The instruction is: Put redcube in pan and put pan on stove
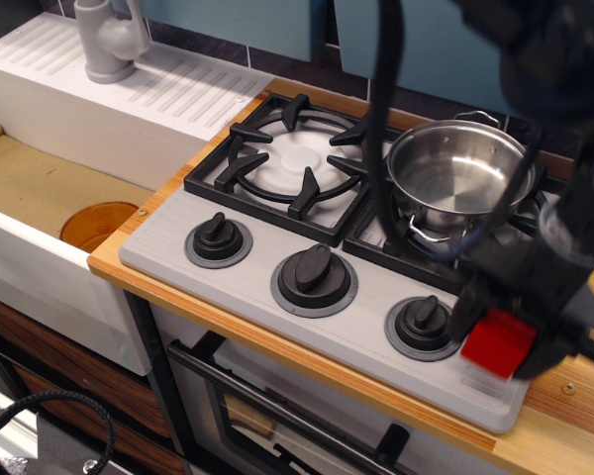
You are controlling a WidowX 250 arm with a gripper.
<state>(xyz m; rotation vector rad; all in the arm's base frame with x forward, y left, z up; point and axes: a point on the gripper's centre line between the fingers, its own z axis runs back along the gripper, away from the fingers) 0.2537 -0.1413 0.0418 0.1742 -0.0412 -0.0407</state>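
The redcube (498, 343) is gripped between the black fingers of my gripper (502, 339), held just above the front right corner of the stove (267, 247). The gripper is blurred by motion. The pan (458, 176), shiny steel and empty, stands on the right burner grate behind the gripper. The left burner (297, 158) is bare. Three black knobs line the stove's front.
A white sink (49, 168) with a grey faucet (109, 40) lies to the left, with an orange disc (97, 223) in its basin. The wooden counter edge (277, 346) runs along the front. A black cable (381, 119) hangs over the stove.
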